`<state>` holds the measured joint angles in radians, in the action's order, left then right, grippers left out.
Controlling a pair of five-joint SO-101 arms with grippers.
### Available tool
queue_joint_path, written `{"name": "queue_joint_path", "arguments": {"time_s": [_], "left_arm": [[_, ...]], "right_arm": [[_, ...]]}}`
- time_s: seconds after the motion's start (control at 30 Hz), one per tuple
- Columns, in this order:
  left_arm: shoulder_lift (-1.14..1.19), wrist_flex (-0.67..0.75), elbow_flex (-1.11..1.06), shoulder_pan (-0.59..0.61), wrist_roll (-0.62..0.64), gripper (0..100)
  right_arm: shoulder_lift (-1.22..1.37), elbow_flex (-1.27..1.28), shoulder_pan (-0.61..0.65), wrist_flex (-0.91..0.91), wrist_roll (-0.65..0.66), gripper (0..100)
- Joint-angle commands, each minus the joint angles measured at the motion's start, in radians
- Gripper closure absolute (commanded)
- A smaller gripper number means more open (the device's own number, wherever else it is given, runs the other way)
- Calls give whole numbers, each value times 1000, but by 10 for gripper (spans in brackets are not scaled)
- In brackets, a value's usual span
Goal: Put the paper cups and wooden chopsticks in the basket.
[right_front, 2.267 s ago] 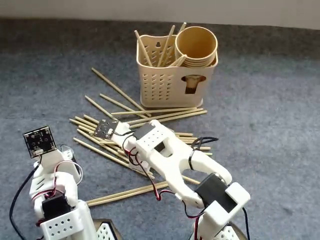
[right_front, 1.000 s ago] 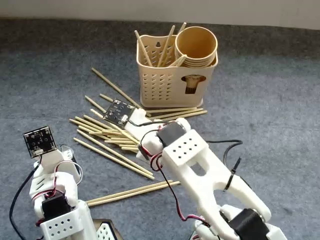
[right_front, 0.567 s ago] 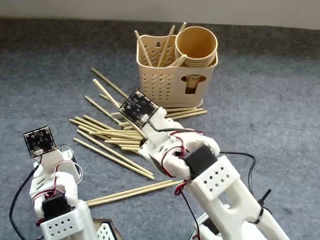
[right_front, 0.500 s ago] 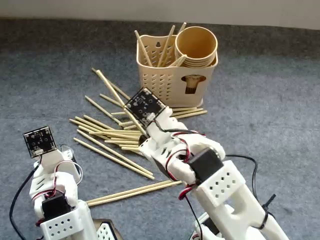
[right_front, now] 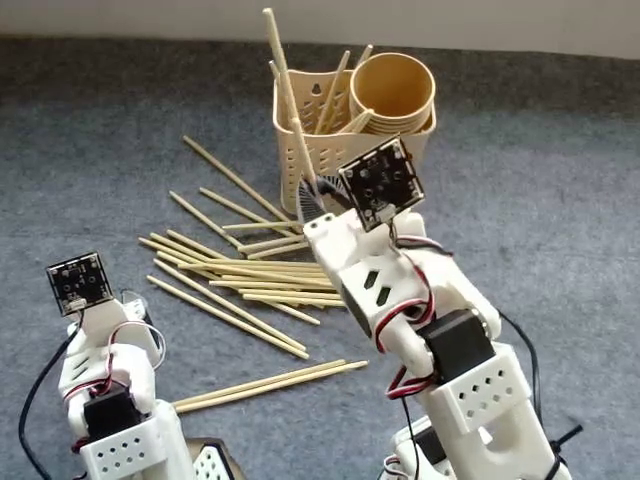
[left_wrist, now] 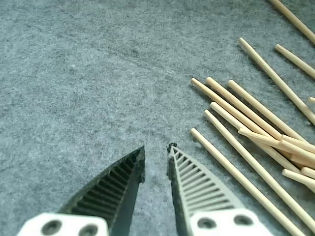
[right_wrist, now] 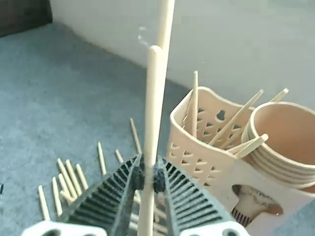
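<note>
We hold chopsticks (right_wrist: 155, 98) pinched in the right tool (right_wrist: 147, 173) (left tool (left_wrist: 156, 158) slightly spread); next, they need lowering into the basket (right_wrist: 194, 152).

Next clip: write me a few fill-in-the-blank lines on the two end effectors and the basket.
The right end effector is shut on two wooden ____.
The stacked paper cups sit inside the ____.
The left end effector, holding nothing, is ____ over the grey mat beside loose chopsticks.
Missing words: chopsticks; basket; open.
</note>
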<state>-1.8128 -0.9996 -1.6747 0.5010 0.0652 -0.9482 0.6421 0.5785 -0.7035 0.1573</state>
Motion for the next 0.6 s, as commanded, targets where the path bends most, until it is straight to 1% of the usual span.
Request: {"name": "queue_joint_path", "arguments": {"time_s": [0.0,0.27,0.57], "left_arm": [[1,2,-21,1,-6,905],[1,2,-21,1,-6,905],[1,2,-21,1,-6,905]], "right_arm": [[-25,-5,-53,159,-9,991],[25,-10,-119,513,-6,992],[251,-21,-153,851,-3,992]]}}
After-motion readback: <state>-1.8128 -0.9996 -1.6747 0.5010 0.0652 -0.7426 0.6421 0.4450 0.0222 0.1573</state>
